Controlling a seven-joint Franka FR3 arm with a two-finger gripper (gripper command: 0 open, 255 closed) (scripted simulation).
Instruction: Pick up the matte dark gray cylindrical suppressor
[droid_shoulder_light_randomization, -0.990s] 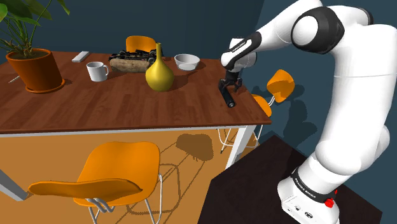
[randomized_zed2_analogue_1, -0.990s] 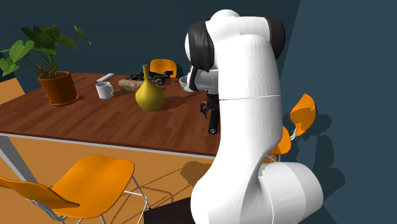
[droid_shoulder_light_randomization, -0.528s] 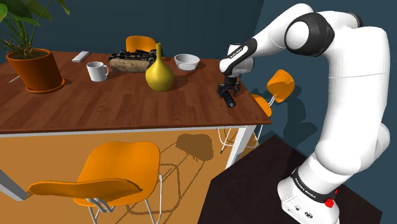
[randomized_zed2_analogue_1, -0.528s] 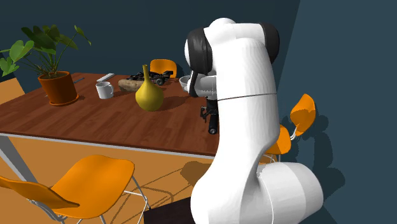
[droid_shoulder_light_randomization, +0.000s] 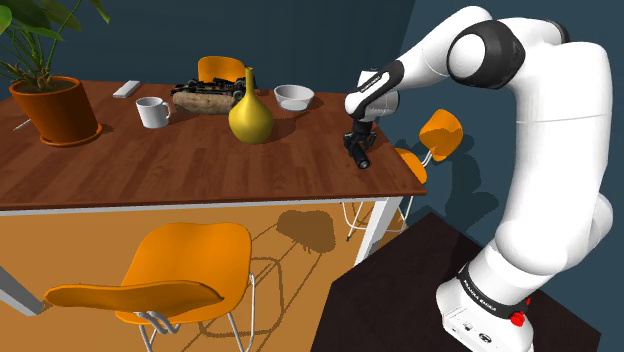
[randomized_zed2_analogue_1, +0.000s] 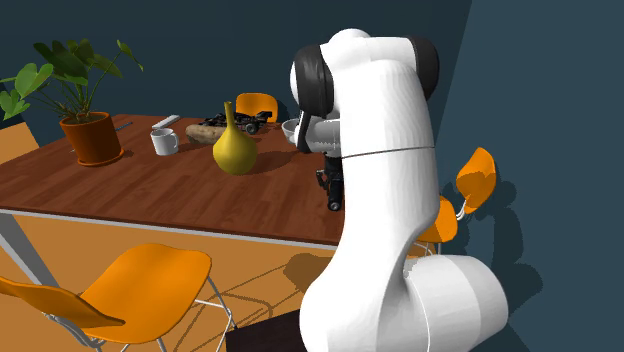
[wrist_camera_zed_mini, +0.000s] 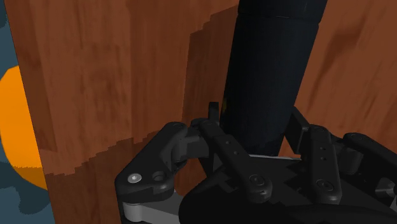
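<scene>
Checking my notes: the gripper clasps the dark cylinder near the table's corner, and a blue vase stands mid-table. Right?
The vase is yellow, not blue, as the shoulder view shows; the gripper does clasp the dark cylinder near the corner of the table.

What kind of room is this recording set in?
Most likely a home dining area: a long wooden table with orange chairs around it, set with a mug and a bowl, and a potted plant at one end.

Far end of suppressor (wrist_camera_zed_mini: 270, 70) cut by frame edge; plant (droid_shoulder_light_randomization: 35, 40) leaves cropped.
</scene>
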